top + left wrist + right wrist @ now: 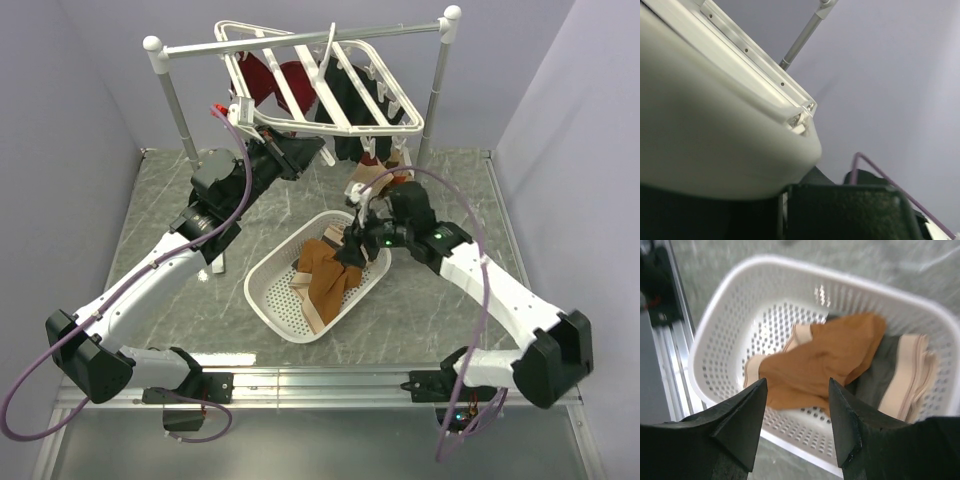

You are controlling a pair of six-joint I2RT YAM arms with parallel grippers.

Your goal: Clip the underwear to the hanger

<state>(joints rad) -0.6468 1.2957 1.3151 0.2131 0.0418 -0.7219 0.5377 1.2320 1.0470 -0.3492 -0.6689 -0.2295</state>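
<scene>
Rust-brown underwear, soft and light, bunched in the white basket. Best pinched at the pale waistband. Right fingers partly open above it, empty; left fingers clamped on the hanger.

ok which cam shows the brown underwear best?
Right wrist: the underwear lies large and central in the basket. Top external shows it small, partly behind the right gripper. Left wrist shows none of it.

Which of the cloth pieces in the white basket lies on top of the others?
The rust-brown underwear with the pale waistband. Its edge covers the dark grey piece; the beige striped piece lies farther right, beside the grey one.
</scene>
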